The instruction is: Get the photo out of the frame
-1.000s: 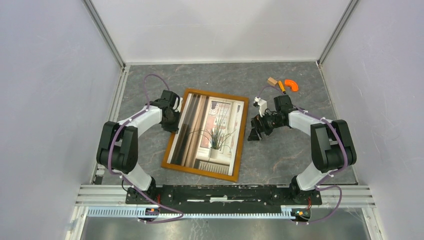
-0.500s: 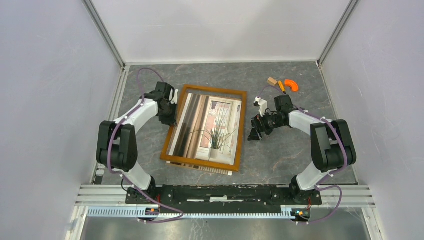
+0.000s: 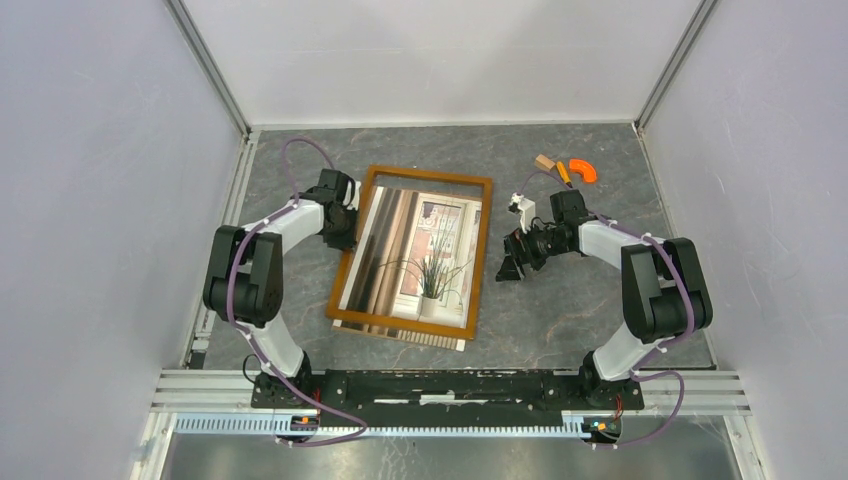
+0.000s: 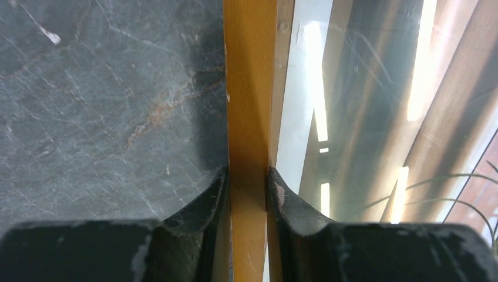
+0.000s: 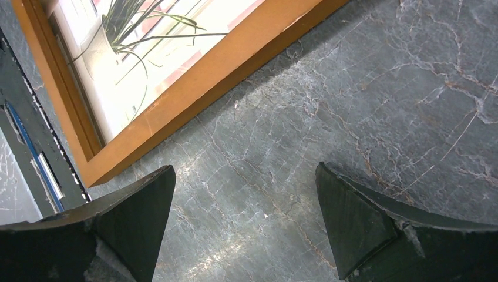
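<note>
Grey marbled table (image 3: 560, 310) fills the cell, and the frame (image 3: 430, 177) lies between the two hands with the photo (image 3: 420, 255) out of its seat under it, window and spiky plant facing up. Now the left gripper (image 4: 248, 176) pinches the frame's rail, one finger outside, one on the picture side, while the right gripper (image 5: 245, 176) hangs spread wide over bare table, the opposite rail just ahead of its fingertips. Beyond that hand sit an orange curved piece (image 3: 582, 170) and a small wooden block (image 3: 544, 162).
</note>
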